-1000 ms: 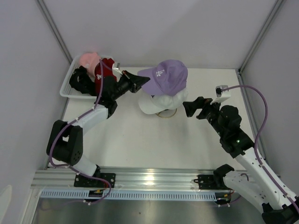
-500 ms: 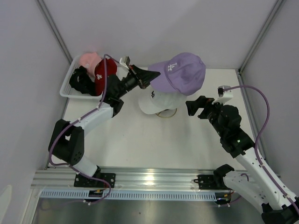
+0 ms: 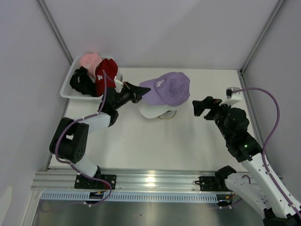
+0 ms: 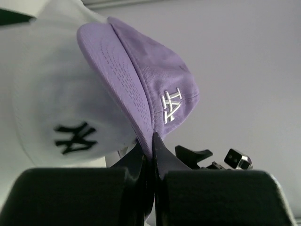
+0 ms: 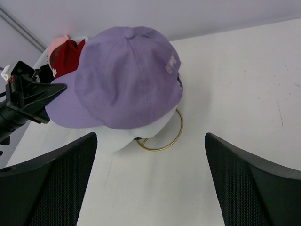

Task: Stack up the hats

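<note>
A lavender cap [image 3: 168,87] rests over a white cap [image 3: 151,111] on the gold wire stand [image 3: 168,114] in the middle of the table. My left gripper [image 3: 140,90] is shut on the lavender brim [image 4: 123,75], fingertips pinching its edge; the white cap [image 4: 51,103] with a black logo sits just under it. My right gripper [image 3: 202,106] hangs open to the right of the stack, apart from it, nothing between its fingers [image 5: 51,174]. From the right wrist the lavender crown [image 5: 124,77] covers most of the white cap [image 5: 115,139]. Red [image 3: 106,74], pink [image 3: 88,60] and black [image 3: 80,81] caps lie in the basket.
The white mesh basket [image 3: 68,89] stands at the far left corner against the left wall. The stand's gold ring [image 5: 171,137] lies flat on the white table. Walls enclose the table on the left, back and right. The arm bases sit at the near rail.
Half a second ago the left gripper held the lavender cap raised and to the right; it has since come down onto the white cap. The right gripper has drawn back slightly to the right.
</note>
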Tool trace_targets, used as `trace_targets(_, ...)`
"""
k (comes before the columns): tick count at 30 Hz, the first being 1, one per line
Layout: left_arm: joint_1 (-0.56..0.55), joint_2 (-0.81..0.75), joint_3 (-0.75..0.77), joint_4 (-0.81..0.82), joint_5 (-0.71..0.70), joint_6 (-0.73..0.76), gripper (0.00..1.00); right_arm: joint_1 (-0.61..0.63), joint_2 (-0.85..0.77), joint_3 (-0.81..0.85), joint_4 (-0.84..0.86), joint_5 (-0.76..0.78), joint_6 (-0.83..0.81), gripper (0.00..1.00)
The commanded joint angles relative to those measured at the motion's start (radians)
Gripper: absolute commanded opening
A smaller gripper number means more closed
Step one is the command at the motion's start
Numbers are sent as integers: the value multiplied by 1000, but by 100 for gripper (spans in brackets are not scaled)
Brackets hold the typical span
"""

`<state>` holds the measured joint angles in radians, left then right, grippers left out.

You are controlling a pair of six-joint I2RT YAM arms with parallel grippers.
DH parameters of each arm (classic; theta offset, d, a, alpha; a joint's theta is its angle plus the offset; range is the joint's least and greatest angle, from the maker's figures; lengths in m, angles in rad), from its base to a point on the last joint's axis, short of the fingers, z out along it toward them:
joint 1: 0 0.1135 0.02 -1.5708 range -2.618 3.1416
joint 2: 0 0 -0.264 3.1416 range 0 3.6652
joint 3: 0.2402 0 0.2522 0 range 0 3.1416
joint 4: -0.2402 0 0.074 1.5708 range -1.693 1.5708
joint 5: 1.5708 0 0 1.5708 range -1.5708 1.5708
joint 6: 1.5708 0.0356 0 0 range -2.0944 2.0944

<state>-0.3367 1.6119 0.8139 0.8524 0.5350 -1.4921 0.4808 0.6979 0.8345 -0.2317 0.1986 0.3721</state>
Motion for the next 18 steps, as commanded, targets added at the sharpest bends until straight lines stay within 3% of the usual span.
trace_targets(1,60,-23,-24,68,6,43,1,-4,2,29,-14,7,2,100)
trace_targets(6,87,-59,-19,-9,5,79,1,-4,21,21,-5,-1,17,100)
trace_targets(15,82,-130,-294,-55,-115,230,1,-7,48,-6,-6,6,27,100)
trace_targets(18,85,-78,-364,28,-107,204,1,-7,55,-12,-1,-4,36,100)
